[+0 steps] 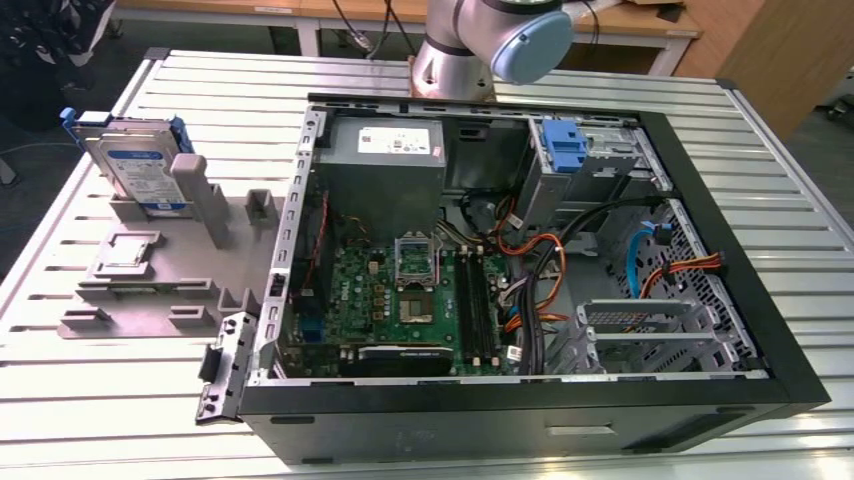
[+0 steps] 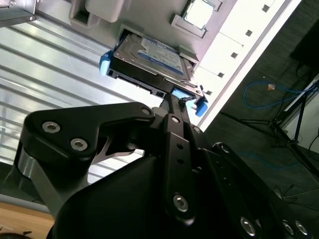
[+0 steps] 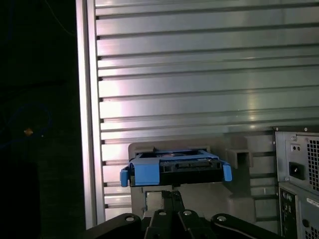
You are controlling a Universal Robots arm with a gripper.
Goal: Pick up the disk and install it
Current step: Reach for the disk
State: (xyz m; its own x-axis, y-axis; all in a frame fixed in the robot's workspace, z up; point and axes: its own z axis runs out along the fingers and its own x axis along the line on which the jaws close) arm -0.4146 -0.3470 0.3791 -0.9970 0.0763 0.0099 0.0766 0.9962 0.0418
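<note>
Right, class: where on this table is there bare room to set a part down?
Free: ribbed table at the exterior view's lower left, between the grey fixture and the table edge; also the strip at that view's right, beside the computer case. Crowded: inside the case, cables and boards.

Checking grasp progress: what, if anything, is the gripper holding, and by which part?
Nothing: the disk stands in its grey holder, with the gripper clear of it.
</note>
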